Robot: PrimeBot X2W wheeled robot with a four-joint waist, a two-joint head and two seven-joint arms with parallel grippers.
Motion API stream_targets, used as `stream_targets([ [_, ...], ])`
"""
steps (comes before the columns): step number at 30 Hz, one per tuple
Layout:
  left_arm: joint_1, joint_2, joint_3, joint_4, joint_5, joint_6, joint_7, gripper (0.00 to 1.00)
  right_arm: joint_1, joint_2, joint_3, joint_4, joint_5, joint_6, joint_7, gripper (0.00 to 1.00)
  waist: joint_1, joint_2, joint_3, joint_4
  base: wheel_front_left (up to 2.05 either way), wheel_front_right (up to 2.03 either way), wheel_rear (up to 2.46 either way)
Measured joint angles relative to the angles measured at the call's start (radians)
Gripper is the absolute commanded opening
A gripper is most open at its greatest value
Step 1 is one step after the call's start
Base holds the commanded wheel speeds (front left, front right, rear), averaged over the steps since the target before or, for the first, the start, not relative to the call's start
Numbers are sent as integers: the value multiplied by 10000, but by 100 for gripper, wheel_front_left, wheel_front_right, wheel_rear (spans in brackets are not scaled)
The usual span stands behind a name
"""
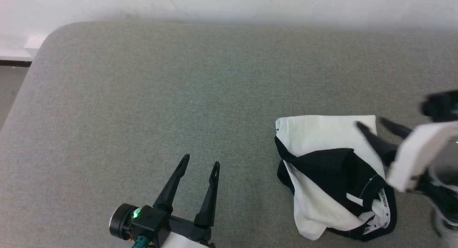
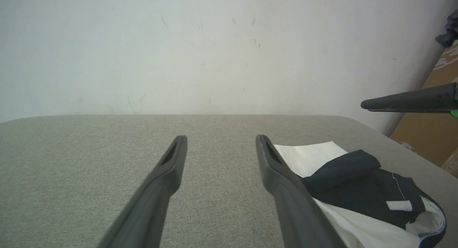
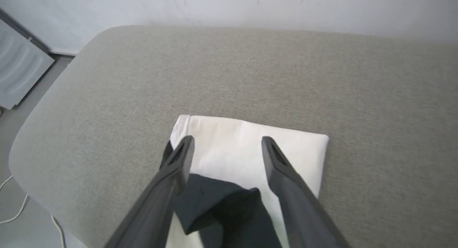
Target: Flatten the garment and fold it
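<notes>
Garment [image 1: 315,133], loosely bundled, its white body crossed by a bunched black sleeve, lies at four o'clock on the grey padded surface [image 1: 143,97] in our head view. Our right gripper [image 1: 370,121] hangs over its one o'clock corner, fingers spread with nothing between them. Our left gripper [image 1: 201,159], at seven o'clock, is likewise spread and empty, well apart from the cloth.

Smooth cloth garment [image 1: 322,133], matt woven tabletop [image 1: 161,79]
</notes>
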State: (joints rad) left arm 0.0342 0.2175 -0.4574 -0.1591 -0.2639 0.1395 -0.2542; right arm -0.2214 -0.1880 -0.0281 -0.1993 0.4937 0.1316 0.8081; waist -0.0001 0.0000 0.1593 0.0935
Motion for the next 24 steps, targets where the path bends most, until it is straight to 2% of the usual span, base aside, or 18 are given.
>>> stream_targets([
  [2, -1, 2, -10, -75, 10, 35, 23, 100, 395, -113, -980, -211, -92, 0, -42, 100, 0, 0, 69, -99, 0, 0, 0],
  [5, -5, 4, -21, -144, 29, 44, 79, 100, 927, -357, -1873, -242, -364, 0, -174, 100, 0, 0, 239, -214, 0, 0, 0],
  [9, -17, 31, -31, -203, 48, 111, 94, 100, 1340, 8, -2334, 10, -326, 0, -169, 100, 1, 0, 489, -377, 0, 0, 0],
  [15, -297, 42, -146, -242, 144, 111, 209, 100, 1306, 376, -2385, 669, -150, 0, -232, 100, 1, 0, 914, -460, 0, 0, 0],
  [24, -411, 63, -222, -288, 209, 123, 330, 100, 1024, 267, -1791, 1358, 234, 0, -341, 100, 1, 0, 1345, -163, 0, 0, 0],
])
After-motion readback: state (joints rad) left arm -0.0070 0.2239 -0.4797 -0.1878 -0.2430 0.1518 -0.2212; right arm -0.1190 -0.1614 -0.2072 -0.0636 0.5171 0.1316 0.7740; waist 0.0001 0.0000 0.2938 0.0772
